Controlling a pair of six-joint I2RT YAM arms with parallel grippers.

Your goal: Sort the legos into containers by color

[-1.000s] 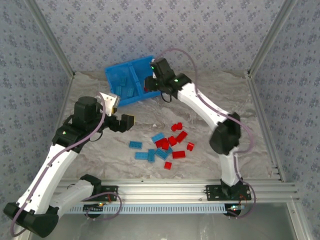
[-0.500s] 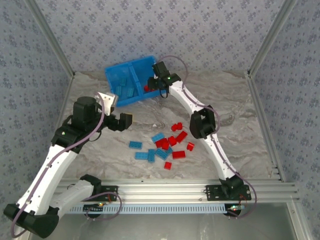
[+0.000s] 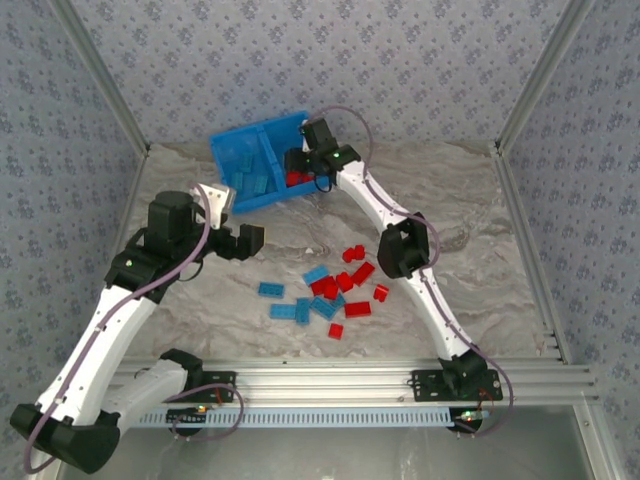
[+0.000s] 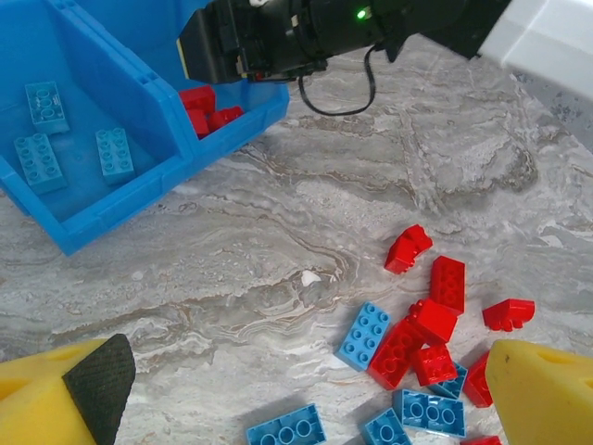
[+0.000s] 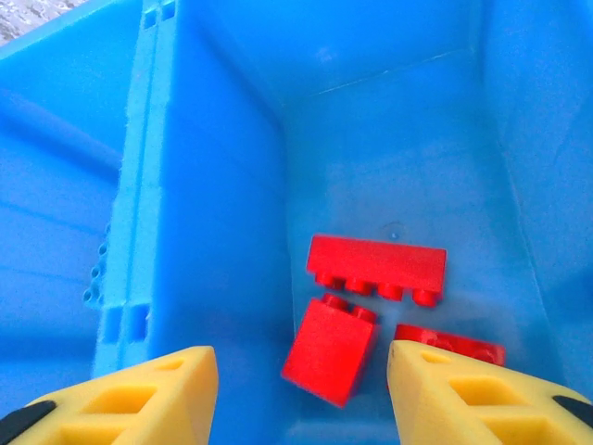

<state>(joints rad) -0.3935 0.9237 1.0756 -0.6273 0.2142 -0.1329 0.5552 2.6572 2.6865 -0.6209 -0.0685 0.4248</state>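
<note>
The blue bin (image 3: 226, 142) stands at the back of the table, tilted. Its left compartment holds light blue legos (image 4: 115, 153) and its right compartment holds red ones (image 3: 297, 178). My right gripper (image 5: 301, 394) hangs open inside the right compartment, beside the divider wall (image 5: 148, 185). A square red brick (image 5: 332, 350) lies loose between the yellow fingers, touching neither. A long red brick (image 5: 375, 264) and another red one (image 5: 449, 343) lie by it. My left gripper (image 3: 245, 240) hovers open and empty over the table, left of the mixed pile of red and blue legos (image 3: 335, 290).
The loose pile spreads across the middle of the marble-patterned table (image 3: 470, 200), with blue bricks (image 4: 364, 334) toward its left and red ones (image 4: 447, 283) toward its right. Metal frame rails (image 3: 530, 260) edge the table's sides and front.
The right arm straightened its elbow and settled over the bin's right compartment. Its jaws spread apart and the red brick now lies free below them. The left arm has barely moved.
</note>
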